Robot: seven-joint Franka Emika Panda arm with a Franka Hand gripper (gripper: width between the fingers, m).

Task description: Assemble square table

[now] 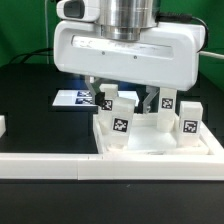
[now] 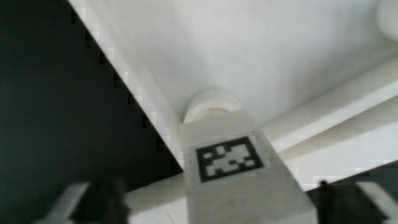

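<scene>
The white square table top [image 1: 160, 150] lies at the exterior view's right, with white tagged legs standing on it. My gripper [image 1: 124, 108] hangs straight over it. Its fingers are on both sides of the near left leg [image 1: 121, 122]. In the wrist view this leg [image 2: 228, 160] is between my dark fingers [image 2: 103, 200], but my gripper [image 2: 222, 208] is open. The leg's far end sits at a round hole [image 2: 210, 100] in the table top [image 2: 267, 60]. Another leg [image 1: 190, 118] stands at the right corner. Two more [image 1: 166, 101] [image 1: 107, 97] stand behind my fingers.
The marker board [image 1: 72, 98] lies on the black table behind the table top, to the exterior view's left. The long white border rail [image 1: 50, 163] runs along the front, against the table top's front edge. A small white part [image 1: 2, 125] shows at the left edge.
</scene>
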